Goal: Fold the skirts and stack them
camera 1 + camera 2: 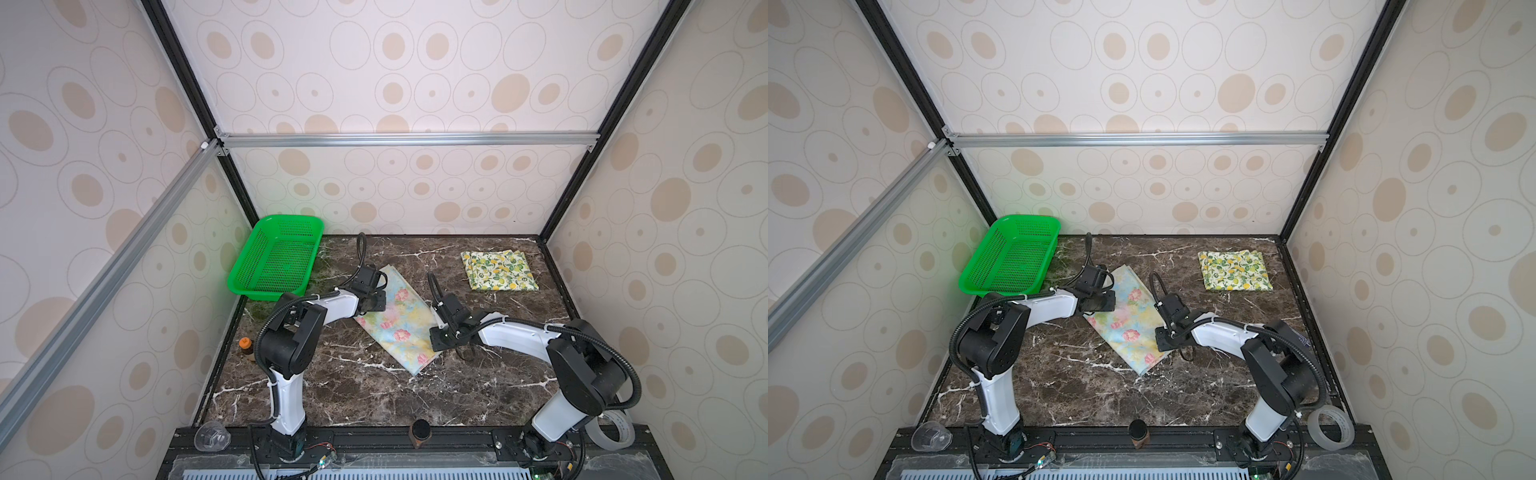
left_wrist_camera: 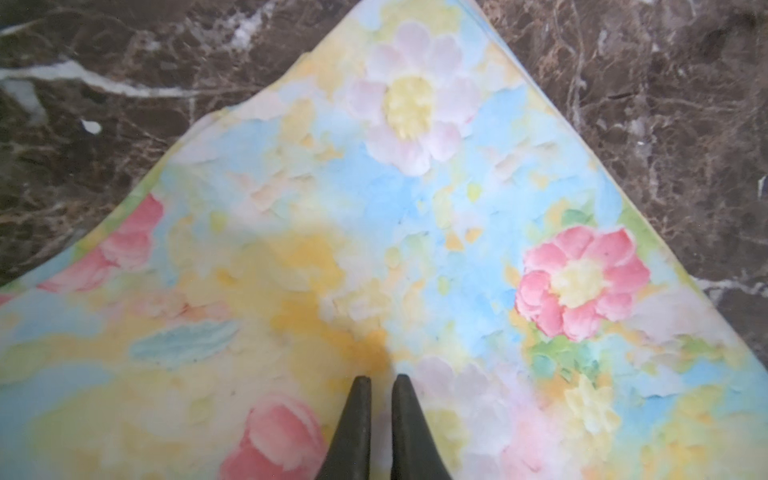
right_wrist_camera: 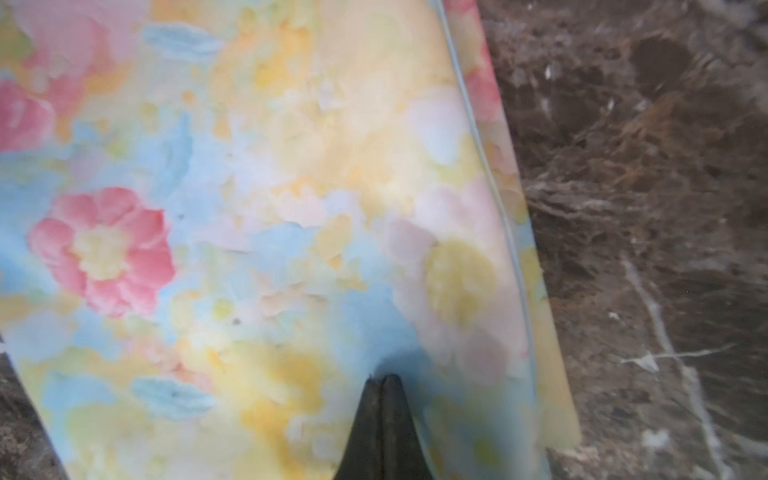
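Two hands, left hand (image 2: 381, 379) and right hand (image 3: 382, 376), pinch the flower skirt (image 1: 399, 328), seemingly mid-fold. The next move probably calls for finishing the fold, then stacking it on the lemon skirt (image 1: 500, 270) at 2 o'clock.

Lab robot cell: aluminium-extrusion frame (image 1: 407, 139), wallpapered panels (image 1: 415, 62) on three sides, marble-look tabletop (image 1: 353, 395), black mounting rail (image 1: 457, 440) near edge.

Left arm (image 1: 286, 399) and right arm (image 1: 513, 337) white-shelled, black joints (image 1: 286, 345), black ribbed cables (image 1: 266, 328), dark tapered gripper fingers (image 2: 353, 428)
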You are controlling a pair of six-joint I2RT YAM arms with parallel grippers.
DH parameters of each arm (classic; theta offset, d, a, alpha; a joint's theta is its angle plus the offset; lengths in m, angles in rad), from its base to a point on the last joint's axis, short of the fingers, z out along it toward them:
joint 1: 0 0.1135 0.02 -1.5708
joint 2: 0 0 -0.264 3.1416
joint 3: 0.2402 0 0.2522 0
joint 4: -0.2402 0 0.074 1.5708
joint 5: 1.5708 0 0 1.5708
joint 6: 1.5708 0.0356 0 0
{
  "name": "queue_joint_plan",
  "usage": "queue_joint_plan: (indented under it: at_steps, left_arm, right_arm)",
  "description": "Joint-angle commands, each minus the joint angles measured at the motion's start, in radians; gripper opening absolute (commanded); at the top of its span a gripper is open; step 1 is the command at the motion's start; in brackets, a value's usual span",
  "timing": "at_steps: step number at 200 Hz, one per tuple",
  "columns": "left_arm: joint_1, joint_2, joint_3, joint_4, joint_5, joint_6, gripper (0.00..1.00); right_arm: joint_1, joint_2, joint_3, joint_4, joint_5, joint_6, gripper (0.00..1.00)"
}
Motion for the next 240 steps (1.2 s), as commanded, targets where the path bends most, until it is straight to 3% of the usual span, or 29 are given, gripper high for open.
queue_joint_plan:
  at_steps: [1, 53, 167, 215, 240]
  left_arm:
    - [0.004, 0.015, -0.021, -0.012, 0.004, 0.003, 0.12]
    - [0.004, 0.009, -0.096, 0.000, 0.051, -0.052, 0.12]
    - [-0.030, -0.159, -0.362, 0.080, 0.143, -0.230, 0.12]
    - [-0.035, -0.263, -0.406, 0.045, 0.117, -0.254, 0.12]
    - [-0.037, -0.300, -0.338, -0.031, 0.068, -0.208, 0.13]
  right_arm:
    - [-0.025, 0.033, 0.000, 0.007, -0.020, -0.020, 0.00]
    - [-0.136, 0.101, 0.043, 0.011, -0.061, -0.078, 0.00]
    - [-0.219, 0.307, 0.336, -0.052, -0.106, -0.225, 0.00]
    - [-0.220, 0.267, 0.348, -0.079, -0.153, -0.265, 0.00]
    - [-0.220, 0.202, 0.331, -0.095, -0.169, -0.246, 0.00]
